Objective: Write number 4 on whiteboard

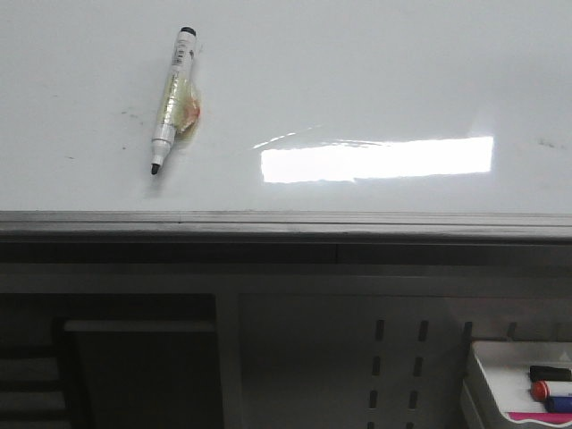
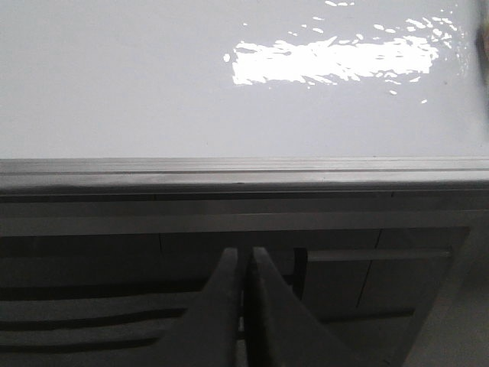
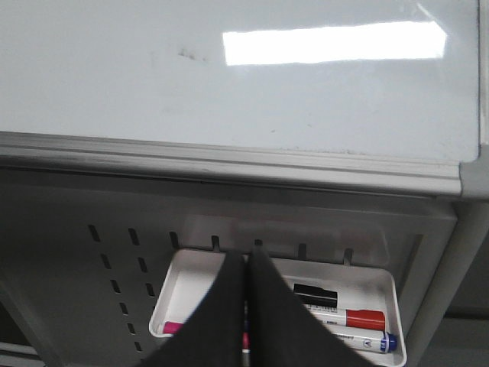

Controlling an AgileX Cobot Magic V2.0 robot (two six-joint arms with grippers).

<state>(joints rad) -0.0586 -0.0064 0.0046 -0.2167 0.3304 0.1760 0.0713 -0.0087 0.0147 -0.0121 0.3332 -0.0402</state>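
The whiteboard (image 1: 375,80) lies flat, glossy white with a grey metal edge and a bright rectangular glare. No number 4 shows on it, only faint smudges. A black marker (image 1: 172,98) with yellowish tape round its middle lies on the board at the left, uncapped, tip toward the near edge. My left gripper (image 2: 244,251) is shut and empty, below the board's front edge (image 2: 229,168). My right gripper (image 3: 246,251) is shut and empty, above the marker tray and below the board (image 3: 114,69). Neither gripper shows in the front view.
A small white tray (image 3: 191,264) hangs on a slotted panel under the board's right end and holds a red-capped marker (image 3: 365,319), a blue-capped marker (image 3: 386,342), a black cap (image 3: 315,294) and a pink marker (image 3: 172,327). It also shows in the front view (image 1: 487,375). Dark shelving lies below the left gripper.
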